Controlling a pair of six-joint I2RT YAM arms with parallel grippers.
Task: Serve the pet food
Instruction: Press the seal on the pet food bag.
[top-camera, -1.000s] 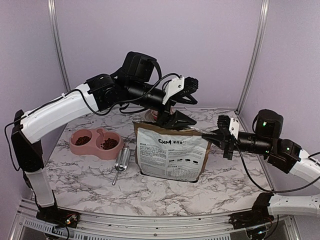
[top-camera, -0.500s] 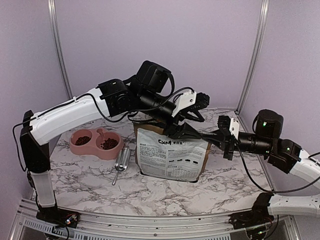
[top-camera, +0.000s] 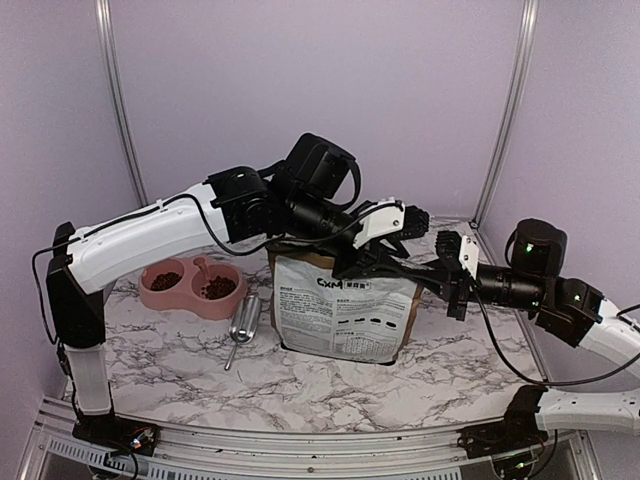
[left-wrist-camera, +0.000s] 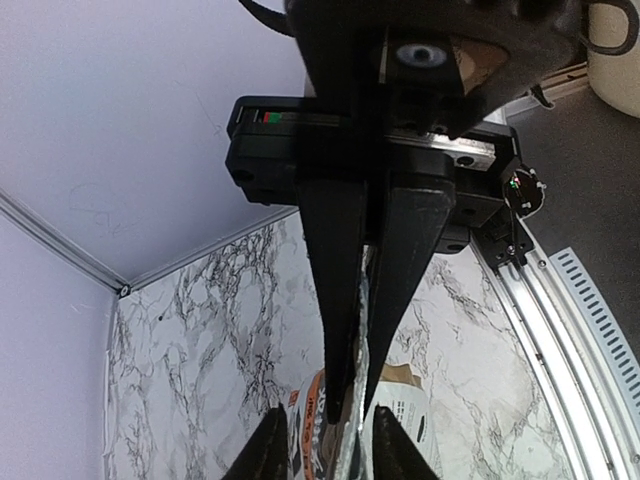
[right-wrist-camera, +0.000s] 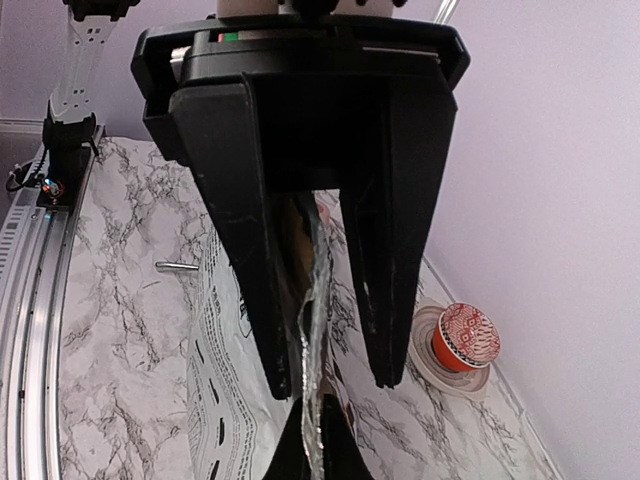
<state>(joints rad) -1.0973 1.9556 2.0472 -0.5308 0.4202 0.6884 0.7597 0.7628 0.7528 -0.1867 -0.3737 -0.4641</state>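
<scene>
The pet food shows as dark kibble (top-camera: 217, 288) heaped in both wells of a pink double bowl (top-camera: 190, 300) at the left. A white-and-brown printed bag (top-camera: 345, 310) stands mid-table. My left gripper (top-camera: 392, 266) reaches over it, closing on the bag's silver-lined top edge (left-wrist-camera: 352, 410). My right gripper (top-camera: 418, 272) sits at the bag's upper right corner. In the right wrist view this gripper (right-wrist-camera: 328, 385) is shut, with the bag's (right-wrist-camera: 215, 400) top seam pinched between the fingers.
A metal scoop (top-camera: 243, 322) lies on the marble between bowl and bag. A red patterned bowl rests on a small plate behind the bag near the back wall. Purple walls close in the back and sides.
My left arm has swung right and lowered, carrying its gripper along the bag's top toward the right corner. The right arm, bowl and scoop have stayed put.
</scene>
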